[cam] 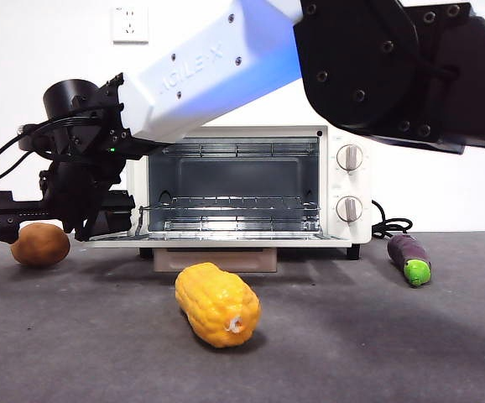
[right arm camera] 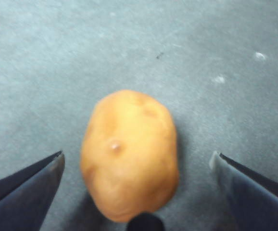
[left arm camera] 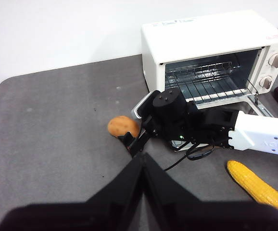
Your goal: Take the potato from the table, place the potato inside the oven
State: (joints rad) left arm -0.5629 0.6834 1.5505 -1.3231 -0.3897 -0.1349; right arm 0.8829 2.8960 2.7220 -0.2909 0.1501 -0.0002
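Dark grey matte table (cam: 410, 353) runs to a white wall with a socket (cam: 130, 23). At centre rear stands the oven (cam: 343, 180), cream-white, door dropped flat toward the near side, wire rack exposed, two knobs on its right panel. Left of the oven the potato (cam: 39, 244) rests on the table, just off the open door's left end — in the front view its long axis runs left-right. The right gripper (right arm camera: 138, 166) is spread wide, one jaw on either side of the potato (right arm camera: 129, 154), neither touching it; in its wrist view the long axis points along the jaws. The left gripper (left arm camera: 144, 159) waits above the table, jaws together and empty. A yellow corn cob (cam: 217, 304) lies near centre; an eggplant (cam: 410, 259) lies right of the oven.
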